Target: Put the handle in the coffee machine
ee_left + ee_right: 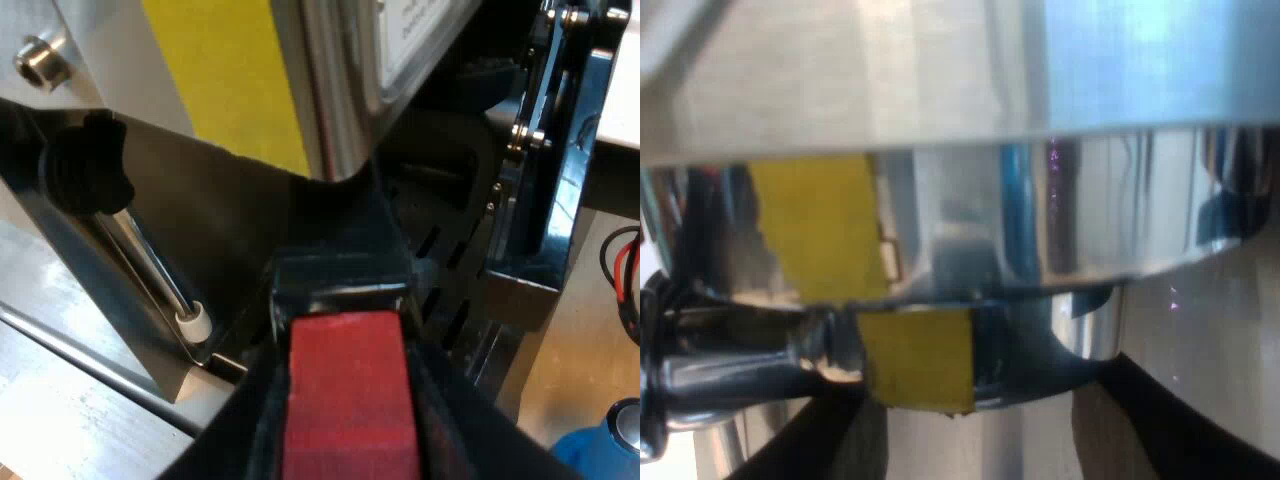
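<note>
The holder's handle, with its red end, lies between the fingers of my left gripper, which is shut on it. Its dark shaft runs forward under the espresso machine's front, by a strip of yellow tape. The holder's metal head, marked with yellow tape, sits just under the machine's shiny underside. My right gripper is open, one dark finger on each side of that head. Whether they touch it I cannot tell. The right arm hangs beside the machine's front.
A steam wand with a black knob slants down beside the handle. The slotted drip tray lies below the machine's front. A blue tamper stands on the table past the tray.
</note>
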Robot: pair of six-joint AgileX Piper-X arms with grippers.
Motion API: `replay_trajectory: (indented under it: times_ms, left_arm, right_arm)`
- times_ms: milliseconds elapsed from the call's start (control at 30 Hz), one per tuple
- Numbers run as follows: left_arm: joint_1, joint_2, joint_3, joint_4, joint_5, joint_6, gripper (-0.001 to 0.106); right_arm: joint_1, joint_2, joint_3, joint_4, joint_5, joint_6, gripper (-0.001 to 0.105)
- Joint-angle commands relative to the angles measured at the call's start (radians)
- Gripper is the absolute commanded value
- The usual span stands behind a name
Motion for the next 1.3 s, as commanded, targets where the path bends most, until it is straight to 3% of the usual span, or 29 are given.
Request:
replay_trajectory:
  times_ms: [33,167,600,900,1000,1067,1167,1300]
  left_arm:
    - [-0.005,-0.021,-0.016,-0.022,0.050,0.024,0.043]
    - [-0.005,-0.021,-0.016,-0.022,0.050,0.021,0.057]
    - [-0.005,-0.021,-0.016,-0.014,0.050,0.021,0.058]
    - [0.041,-0.054,-0.016,-0.016,0.050,0.015,0.057]
    - [0.067,-0.054,-0.029,-0.016,0.060,-0.041,0.043]
    - [0.084,-0.054,-0.047,-0.016,0.087,-0.050,0.024]
    - [0.085,-0.054,-0.070,-0.016,0.076,-0.050,0.002]
    - [0.085,-0.046,-0.096,-0.016,0.034,-0.047,0.000]
  right_arm:
    - [-0.006,-0.023,-0.013,-0.085,-0.021,-0.019,0.044]
    - [-0.006,-0.023,-0.013,-0.085,-0.021,-0.019,0.044]
    - [-0.006,-0.023,-0.013,-0.085,-0.021,-0.019,0.044]
    - [-0.006,-0.023,-0.013,-0.085,-0.021,-0.019,0.044]
    - [-0.006,-0.023,-0.013,-0.085,-0.021,-0.019,0.044]
    - [-0.006,-0.023,-0.013,-0.085,-0.021,-0.019,0.044]
    - [-0.006,-0.023,-0.013,-0.085,-0.021,-0.019,0.044]
    - [-0.006,-0.023,-0.013,-0.085,-0.018,-0.019,0.044]
